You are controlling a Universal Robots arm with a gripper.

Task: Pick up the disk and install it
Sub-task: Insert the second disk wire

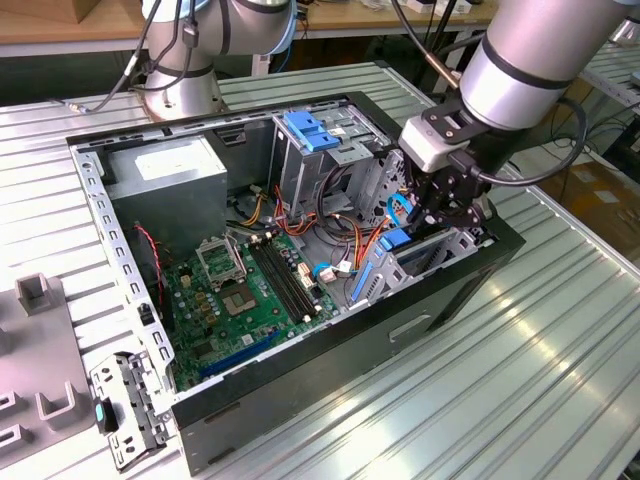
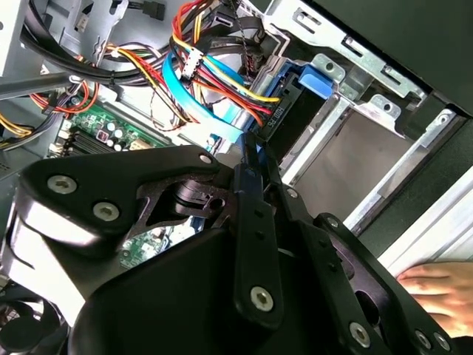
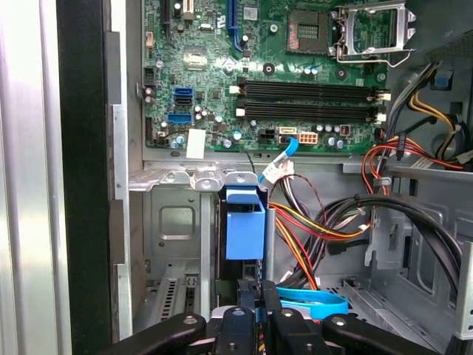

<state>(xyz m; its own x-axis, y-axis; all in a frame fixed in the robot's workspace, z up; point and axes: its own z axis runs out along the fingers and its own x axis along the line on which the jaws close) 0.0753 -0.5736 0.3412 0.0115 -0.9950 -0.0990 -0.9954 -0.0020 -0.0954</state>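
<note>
The open computer case lies on its side on the slatted table, motherboard exposed. The arm's gripper hangs right over the drive bay, and its fingers look pinched nearly together just above the disk, which is standing in the bay slot. Can't tell if they're actually touching it. A hand rests beside the case.

No legible text, label or number on any surface in these views.
</note>
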